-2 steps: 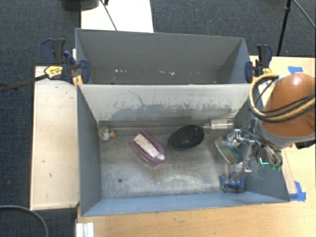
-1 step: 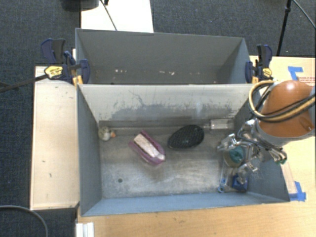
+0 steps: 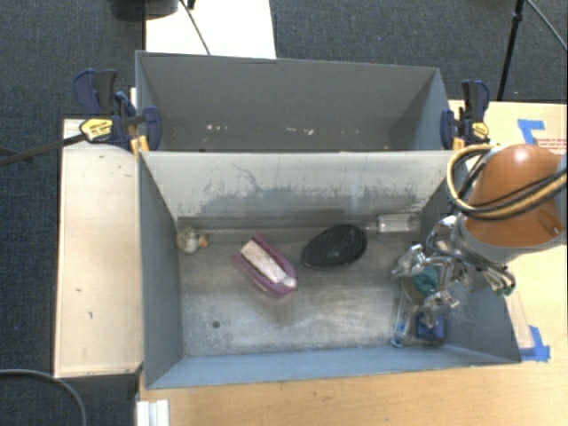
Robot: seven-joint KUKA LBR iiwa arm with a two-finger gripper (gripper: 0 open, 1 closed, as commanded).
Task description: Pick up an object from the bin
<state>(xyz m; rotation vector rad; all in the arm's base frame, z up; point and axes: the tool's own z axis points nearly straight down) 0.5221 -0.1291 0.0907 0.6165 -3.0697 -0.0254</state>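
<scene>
1. Camera view, looking down into a grey metal bin (image 3: 160, 264) with sloped walls and a scuffed, flat floor.
2. The robot arm comes in from the right. A rounded orange cover (image 3: 515, 193) sits over its wrist, with dark and yellow cables (image 3: 461, 180) looped across it, above the bin's right wall.
3. Below the cover, the metal gripper (image 3: 432, 307) hangs low in the right near corner of the bin, close to the floor. From here I cannot tell whether it is spread or pressed together, or whether anything is pinched in it.
4. A small blue thing (image 3: 424, 330) lies on the floor right under the gripper, against the near wall in that right near corner. Part of it is hidden by the gripper.
5. A black oval thing (image 3: 335, 245) lies near the far wall, about mid-floor, well left of the gripper.
6. A purple and white packet (image 3: 264, 265) lies just left of the black oval, tilted.
7. A small round pale thing (image 3: 188, 240) sits in the far left corner.
8. A short clear thing (image 3: 395, 224) rests along the far wall, right of the black oval.
</scene>
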